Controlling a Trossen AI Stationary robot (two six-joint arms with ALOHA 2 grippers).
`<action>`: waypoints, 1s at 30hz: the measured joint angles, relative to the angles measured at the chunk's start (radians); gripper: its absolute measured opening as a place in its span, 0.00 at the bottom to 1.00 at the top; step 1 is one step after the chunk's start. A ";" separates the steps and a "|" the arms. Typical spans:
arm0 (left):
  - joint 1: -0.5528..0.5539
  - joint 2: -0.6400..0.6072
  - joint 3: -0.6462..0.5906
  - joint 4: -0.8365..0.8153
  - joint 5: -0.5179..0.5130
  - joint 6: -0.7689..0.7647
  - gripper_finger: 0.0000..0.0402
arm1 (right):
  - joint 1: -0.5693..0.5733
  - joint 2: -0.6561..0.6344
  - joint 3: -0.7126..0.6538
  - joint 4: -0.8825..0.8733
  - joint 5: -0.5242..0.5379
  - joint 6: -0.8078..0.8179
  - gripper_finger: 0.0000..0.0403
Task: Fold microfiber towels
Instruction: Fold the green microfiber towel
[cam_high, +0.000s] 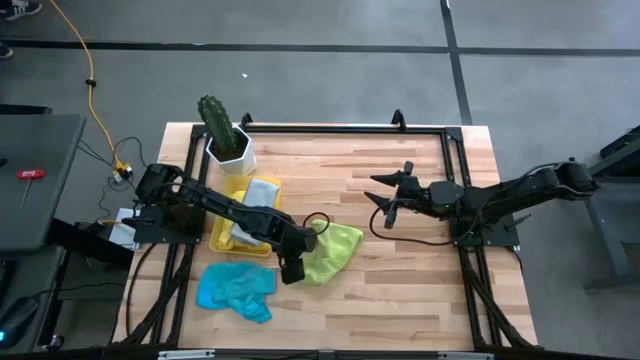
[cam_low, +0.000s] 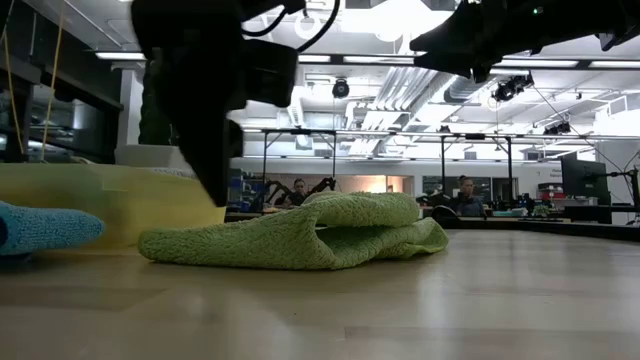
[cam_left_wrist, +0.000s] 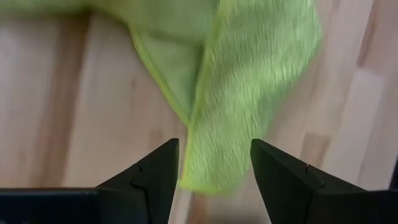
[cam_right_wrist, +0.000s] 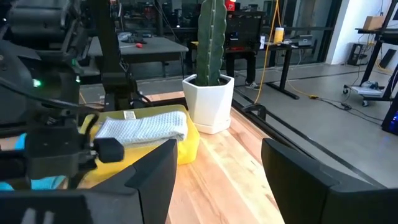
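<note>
Directly beneath the open left pincer (cam_left_wrist: 214, 171), a corner of the lime green towel (cam_high: 332, 252) points between its fingers, while the open right pincer (cam_high: 388, 198) waits farther off.

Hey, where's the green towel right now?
In the high view the green towel lies crumpled on the table, left of centre, with the blue towel to its left. The left pincer stands open at its edge.

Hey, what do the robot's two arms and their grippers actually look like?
Both arms are black and jointed. The left gripper has two dark wedge-shaped fingers with small notch markings; the right gripper has matching broad dark fingers. A thin black cable loops beside each wrist in the high view.
</note>
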 joint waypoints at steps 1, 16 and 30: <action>-0.005 0.000 0.000 -0.018 0.011 -0.004 0.47 | 0.000 0.000 0.000 -0.004 0.000 -0.001 0.56; -0.071 0.076 0.000 -0.030 -0.053 -0.028 0.47 | 0.000 0.000 0.000 0.003 0.000 0.022 0.56; -0.096 0.076 0.000 -0.043 -0.091 0.039 0.15 | 0.000 0.000 0.000 0.003 0.000 0.022 0.56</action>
